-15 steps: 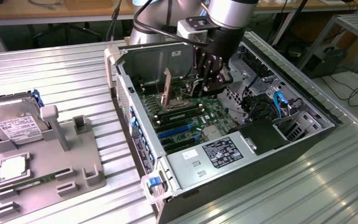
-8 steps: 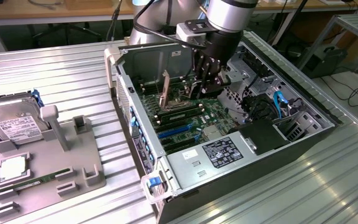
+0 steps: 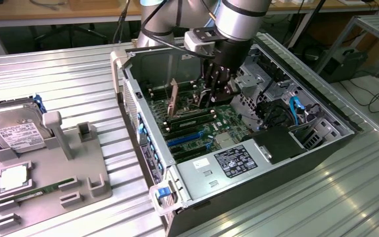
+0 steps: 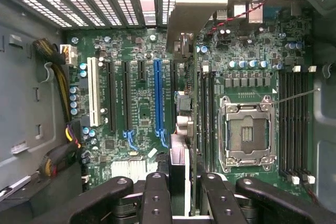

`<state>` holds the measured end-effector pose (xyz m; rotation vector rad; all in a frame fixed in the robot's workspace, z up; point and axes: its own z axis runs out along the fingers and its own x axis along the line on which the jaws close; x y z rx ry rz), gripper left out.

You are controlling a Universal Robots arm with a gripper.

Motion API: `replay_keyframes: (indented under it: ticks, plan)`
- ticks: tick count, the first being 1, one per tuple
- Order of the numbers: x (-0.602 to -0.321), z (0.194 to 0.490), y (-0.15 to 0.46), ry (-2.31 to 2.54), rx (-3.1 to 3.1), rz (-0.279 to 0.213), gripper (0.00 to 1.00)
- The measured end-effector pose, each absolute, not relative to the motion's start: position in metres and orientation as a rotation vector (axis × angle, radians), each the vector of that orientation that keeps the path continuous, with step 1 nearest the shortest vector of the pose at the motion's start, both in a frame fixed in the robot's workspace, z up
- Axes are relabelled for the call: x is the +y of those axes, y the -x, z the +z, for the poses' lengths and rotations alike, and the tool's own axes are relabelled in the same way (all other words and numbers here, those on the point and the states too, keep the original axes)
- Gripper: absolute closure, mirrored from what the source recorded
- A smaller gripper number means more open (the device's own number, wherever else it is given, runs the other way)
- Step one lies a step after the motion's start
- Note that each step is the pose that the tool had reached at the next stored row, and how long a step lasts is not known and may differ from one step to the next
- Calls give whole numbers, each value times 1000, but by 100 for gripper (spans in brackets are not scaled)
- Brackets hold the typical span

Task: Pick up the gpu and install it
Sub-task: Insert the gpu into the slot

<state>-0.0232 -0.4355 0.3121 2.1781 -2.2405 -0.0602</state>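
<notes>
Inside the open computer case (image 3: 176, 74), which lies on its side on the metal table (image 3: 57, 79), we see the gripper (image 3: 214, 94) reaching down over the motherboard (image 3: 226, 121). Its black fingers (image 4: 157, 198) stand narrowly apart and are closed on the gpu (image 4: 181, 145), which we see edge-on in the wrist view: a thin card held upright between them, with its metal bracket toward the slotted rear wall of the case. The card stands over the motherboard, just beside the blue expansion slot (image 4: 158, 100) and between this slot and the empty CPU socket (image 4: 247, 132). We cannot tell if its lower edge is already sitting in a slot.

Near the gripper, in the exterior view, the gpu's tan metal bracket stands upright over the board. Well apart from the case, near the table's edge at the exterior view's left, a grey parts holder (image 3: 51, 168) carries a hard drive (image 3: 12, 129) with a white label, a square processor (image 3: 13, 177) and a narrow green memory stick (image 3: 41, 190). At the case's corner nearest the camera, a power supply (image 3: 232, 163) with a label is mounted.
</notes>
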Motion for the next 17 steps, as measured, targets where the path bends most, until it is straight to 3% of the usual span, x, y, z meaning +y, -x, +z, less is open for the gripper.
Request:
replay_keyframes:
  ticks: [17]
  plan:
    - [-436, 298, 35, -2196, -2226, -60, 73]
